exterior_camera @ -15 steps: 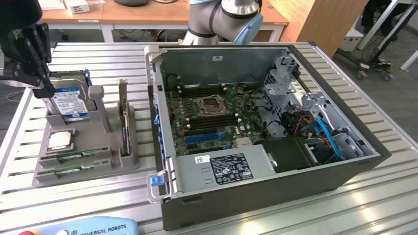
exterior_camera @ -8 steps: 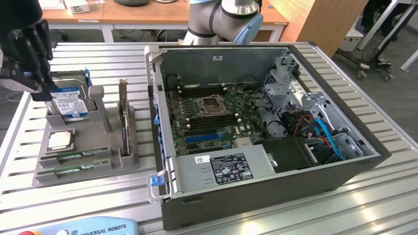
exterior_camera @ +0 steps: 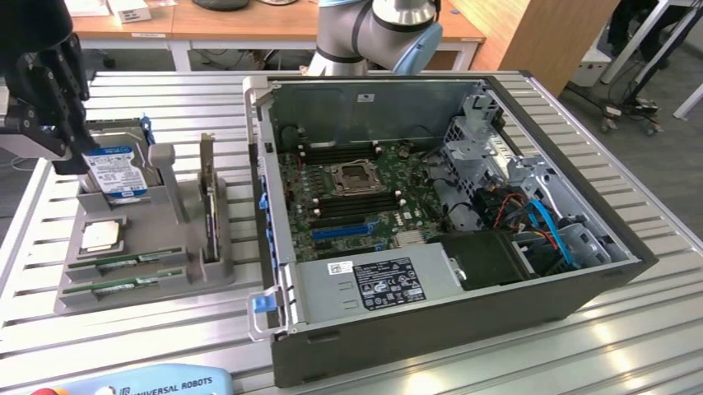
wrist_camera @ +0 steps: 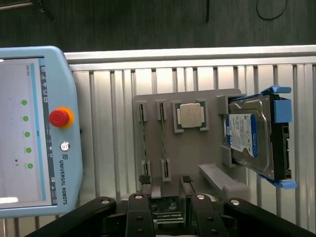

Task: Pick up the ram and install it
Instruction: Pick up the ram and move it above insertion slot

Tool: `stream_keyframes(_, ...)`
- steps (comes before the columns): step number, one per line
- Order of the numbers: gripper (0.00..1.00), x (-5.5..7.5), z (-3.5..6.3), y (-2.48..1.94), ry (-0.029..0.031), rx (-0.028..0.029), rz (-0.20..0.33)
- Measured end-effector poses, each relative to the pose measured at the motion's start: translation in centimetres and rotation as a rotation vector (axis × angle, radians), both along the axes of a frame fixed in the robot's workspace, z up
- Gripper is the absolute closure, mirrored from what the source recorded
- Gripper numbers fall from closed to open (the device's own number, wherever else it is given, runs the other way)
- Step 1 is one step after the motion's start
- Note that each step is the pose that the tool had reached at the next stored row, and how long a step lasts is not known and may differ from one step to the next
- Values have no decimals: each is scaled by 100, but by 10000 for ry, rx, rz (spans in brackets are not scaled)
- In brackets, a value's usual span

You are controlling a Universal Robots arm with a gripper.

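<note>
While the gripper [wrist_camera: 170,187] hangs empty, jaws apart, over the far end of the grey holder [exterior_camera: 165,232], the ram [exterior_camera: 123,260] stands on edge in a near-left slot, so a clean pick likely needs the jaws squared across its thin faces, clear of its twin [exterior_camera: 121,284].

Two ram sticks [exterior_camera: 123,260] [exterior_camera: 118,286] show green, dotted with dark chips. Their holder [wrist_camera: 190,153] is plain grey. The processor [exterior_camera: 99,236] is silver. So is the drive [exterior_camera: 115,169], with a blue-and-white label and blue brackets. The surface [exterior_camera: 165,99] is pale metal, ribbed in long stripes. The dark grey case [exterior_camera: 439,337] bares a green board [exterior_camera: 302,177], blue slots [exterior_camera: 335,230] and blue cables [exterior_camera: 549,230]. The pendant [wrist_camera: 29,133] is light blue, its red button [wrist_camera: 59,117] ringed in yellow. The tool [wrist_camera: 169,190] is black.
</note>
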State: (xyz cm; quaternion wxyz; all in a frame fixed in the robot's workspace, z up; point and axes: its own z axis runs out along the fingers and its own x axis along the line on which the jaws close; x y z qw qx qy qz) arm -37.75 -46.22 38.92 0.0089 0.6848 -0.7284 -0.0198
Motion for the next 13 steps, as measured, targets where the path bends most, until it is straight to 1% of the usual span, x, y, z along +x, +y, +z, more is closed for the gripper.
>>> stream_keyframes(1,64,0,-6,0,0,0,253)
stream_keyframes(6,64,-1,-73,0,0,0,292)
stream_keyframes(13,64,-1,-120,0,0,0,304)
